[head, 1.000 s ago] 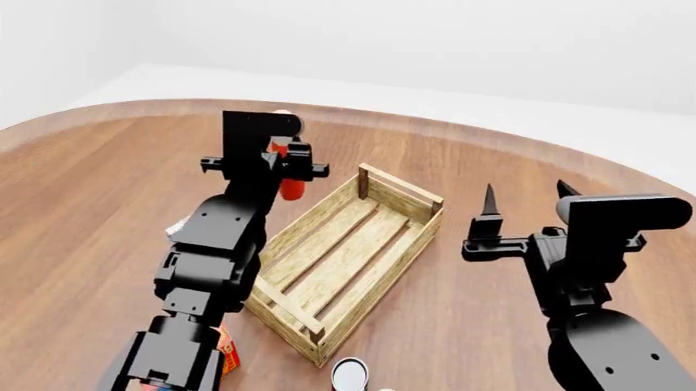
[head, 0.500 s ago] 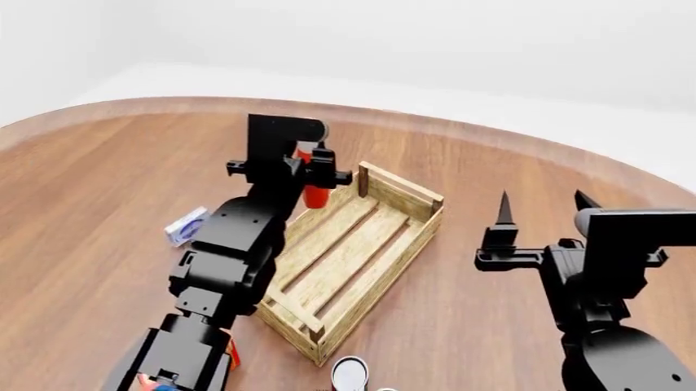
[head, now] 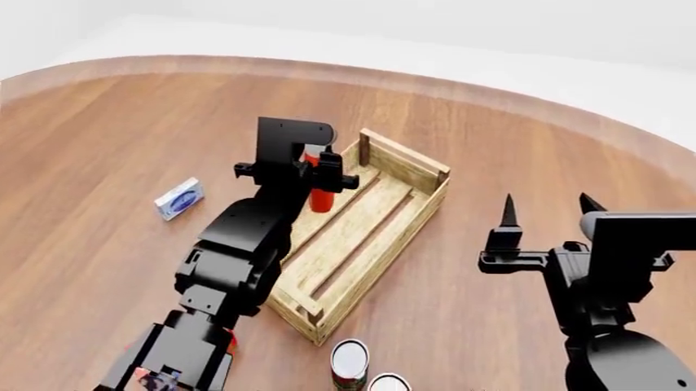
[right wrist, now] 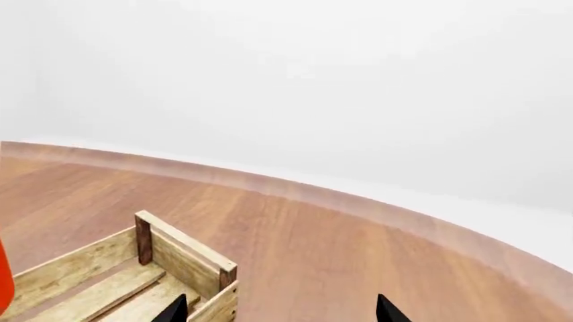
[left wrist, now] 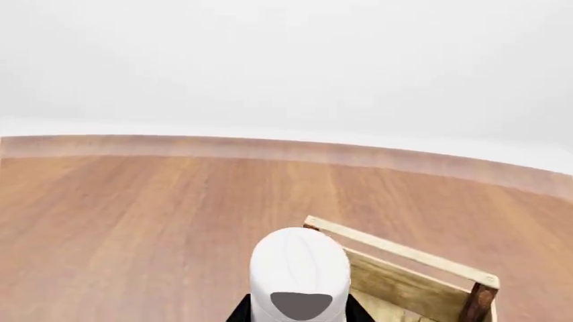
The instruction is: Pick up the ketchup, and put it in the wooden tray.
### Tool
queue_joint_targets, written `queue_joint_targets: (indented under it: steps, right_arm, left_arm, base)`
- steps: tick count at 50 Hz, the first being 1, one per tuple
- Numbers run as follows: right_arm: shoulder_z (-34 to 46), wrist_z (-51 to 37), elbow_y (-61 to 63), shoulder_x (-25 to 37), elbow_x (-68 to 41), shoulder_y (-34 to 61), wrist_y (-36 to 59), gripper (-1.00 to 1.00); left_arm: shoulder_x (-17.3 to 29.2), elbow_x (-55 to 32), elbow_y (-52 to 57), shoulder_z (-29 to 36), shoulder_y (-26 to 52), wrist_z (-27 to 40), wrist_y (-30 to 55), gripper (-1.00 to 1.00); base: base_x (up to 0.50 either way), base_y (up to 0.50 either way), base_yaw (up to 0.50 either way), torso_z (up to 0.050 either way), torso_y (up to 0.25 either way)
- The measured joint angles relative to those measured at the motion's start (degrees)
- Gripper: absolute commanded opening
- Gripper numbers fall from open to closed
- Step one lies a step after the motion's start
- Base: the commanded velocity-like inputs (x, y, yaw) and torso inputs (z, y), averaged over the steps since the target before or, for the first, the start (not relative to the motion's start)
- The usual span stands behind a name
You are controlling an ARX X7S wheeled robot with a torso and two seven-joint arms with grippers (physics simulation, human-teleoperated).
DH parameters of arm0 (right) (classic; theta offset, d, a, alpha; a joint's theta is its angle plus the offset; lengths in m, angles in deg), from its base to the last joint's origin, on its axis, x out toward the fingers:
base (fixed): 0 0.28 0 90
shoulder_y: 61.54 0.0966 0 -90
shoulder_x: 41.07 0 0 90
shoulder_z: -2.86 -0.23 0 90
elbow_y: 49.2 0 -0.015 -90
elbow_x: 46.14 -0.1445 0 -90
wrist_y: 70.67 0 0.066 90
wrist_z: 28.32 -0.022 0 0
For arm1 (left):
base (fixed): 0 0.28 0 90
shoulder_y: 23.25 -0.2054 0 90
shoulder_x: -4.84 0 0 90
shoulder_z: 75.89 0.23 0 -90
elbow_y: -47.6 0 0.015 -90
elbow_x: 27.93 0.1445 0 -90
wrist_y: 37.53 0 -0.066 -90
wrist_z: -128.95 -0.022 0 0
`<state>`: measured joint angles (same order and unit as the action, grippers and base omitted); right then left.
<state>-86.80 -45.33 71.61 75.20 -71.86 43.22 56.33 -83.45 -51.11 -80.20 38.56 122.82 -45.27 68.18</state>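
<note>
In the head view the ketchup (head: 319, 198), a red bottle with a white cap, hangs upright in my left gripper (head: 318, 181), which is shut on it. The bottle is above the left wall of the wooden tray (head: 408, 167), near its far end. In the left wrist view the white cap of the ketchup (left wrist: 300, 265) fills the space between the jaws, and a tray corner (left wrist: 407, 282) lies just beyond. My right gripper (head: 549, 204) stands open and empty to the right of the tray. In the right wrist view the right gripper (right wrist: 282, 312) points past the tray's far end (right wrist: 184, 258).
A small blue-and-white box (head: 178, 198) lies on the round wooden table (head: 120, 122), left of my left arm. Two cans (head: 350, 362) stand just in front of the tray's near end. A red item (head: 226, 346) shows partly under my left arm.
My left gripper has carried the ketchup to the right, up to the tray's left wall. The head view has tilted down. The right arm has shifted a little and stays open.
</note>
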Motion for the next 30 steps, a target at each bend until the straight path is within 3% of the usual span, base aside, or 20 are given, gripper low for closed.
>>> queue_joint_targets:
  steps: [26, 30]
  right_arm:
    - [0.0, -0.3, 0.0, 0.2, -0.4, -0.1, -0.2, 1.0]
    - [0.0, -0.3, -0.1, 0.2, -0.4, -0.1, -0.3, 1.0]
  left_arm:
    - [0.7, -2.9, -0.6, 2.4, 1.0, 1.3, -0.8, -1.0]
    - [0.8, -3.3, -0.7, 2.7, 1.1, 1.5, -0.9, -1.0]
  base:
    - [0.0, 0.0, 0.0, 0.0, -0.139]
    - [0.0, 0.0, 0.0, 0.0, 0.0]
